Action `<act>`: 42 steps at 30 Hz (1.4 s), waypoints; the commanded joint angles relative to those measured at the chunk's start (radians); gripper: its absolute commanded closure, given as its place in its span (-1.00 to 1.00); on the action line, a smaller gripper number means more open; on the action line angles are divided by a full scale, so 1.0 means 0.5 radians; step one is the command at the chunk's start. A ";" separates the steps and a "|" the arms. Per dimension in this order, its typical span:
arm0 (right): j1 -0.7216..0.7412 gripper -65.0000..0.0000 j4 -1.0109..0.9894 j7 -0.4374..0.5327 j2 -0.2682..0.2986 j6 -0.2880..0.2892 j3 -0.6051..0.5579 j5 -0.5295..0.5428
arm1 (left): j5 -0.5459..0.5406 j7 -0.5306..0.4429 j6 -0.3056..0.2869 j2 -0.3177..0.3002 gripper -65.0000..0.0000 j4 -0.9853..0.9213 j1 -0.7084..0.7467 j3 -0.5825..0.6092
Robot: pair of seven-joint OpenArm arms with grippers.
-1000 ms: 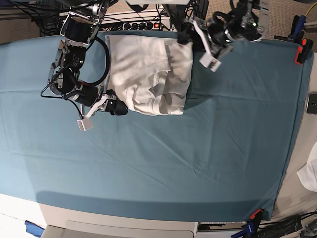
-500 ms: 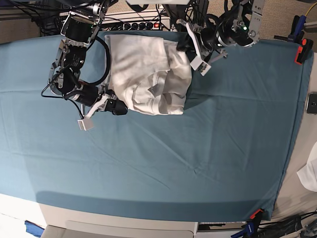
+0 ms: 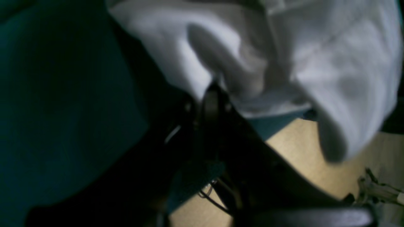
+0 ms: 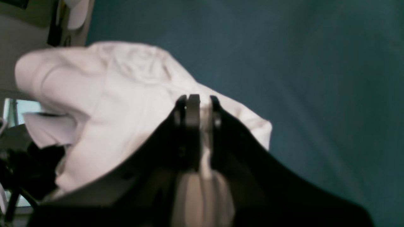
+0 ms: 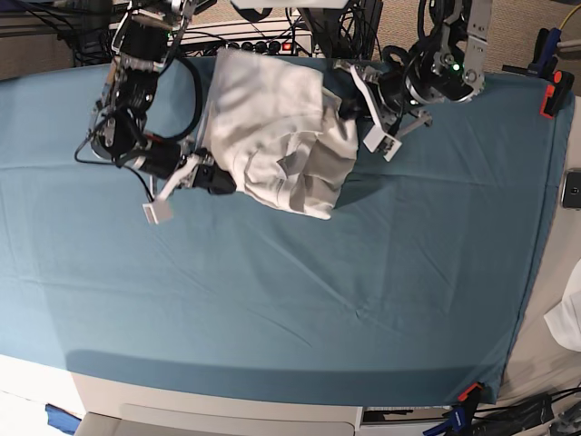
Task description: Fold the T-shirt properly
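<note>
Lying bunched at the far edge of the desk (image 5: 272, 300), toward the middle-left of the base view: a white T-shirt (image 5: 277, 136), partly folded into a thick, rumpled bundle. Raised slightly on both sides rather than spread flat, with a loose fold sagging toward the near side and a shadow beneath it on the teal cloth (image 5: 408, 272). Pinched at its left edge in the base view by the right tool (image 5: 222, 181), dark jaws pressed together on a thin fold of white fabric; seen close up from the right wrist, narrow pads (image 4: 193, 108) nipping the cloth with almost no gap, shirt billowing to the left of them. Gripped at its opposite edge by the left tool (image 5: 348, 110), jaws likewise closed on fabric; from the left wrist, blurred and dark, black tips (image 3: 212, 94) meeting a hanging fold of the shirt, teal cloth to the left, pale floor below.

Reaching in from the far side: two black arms, one at each flank of the shirt, small white tags dangling near each wrist. Covering the whole desk: teal cloth, lightly creased, clamped with orange clips (image 5: 555, 91) at the right corners. Resting off the cloth at the right margin: a dark phone-like object (image 5: 572, 189) and a bit of white fabric (image 5: 569, 318). Behind the desk: tangled cables and a power strip (image 5: 263, 45).
</note>
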 commanded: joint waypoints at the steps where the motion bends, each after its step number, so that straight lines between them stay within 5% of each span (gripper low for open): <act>1: -0.007 1.00 0.089 -0.027 0.007 0.019 -0.004 0.031 | -0.034 -0.050 -0.008 0.001 1.00 0.009 -0.028 -0.004; 23: -0.487 1.00 0.314 -0.021 0.007 0.018 -0.004 0.093 | -0.083 -0.050 -0.026 0.015 1.00 -0.505 -0.632 0.002; 42: -0.782 1.00 0.705 -0.009 -0.059 0.020 -0.002 0.126 | -0.105 -0.050 -0.092 0.304 1.00 -1.090 -1.206 0.002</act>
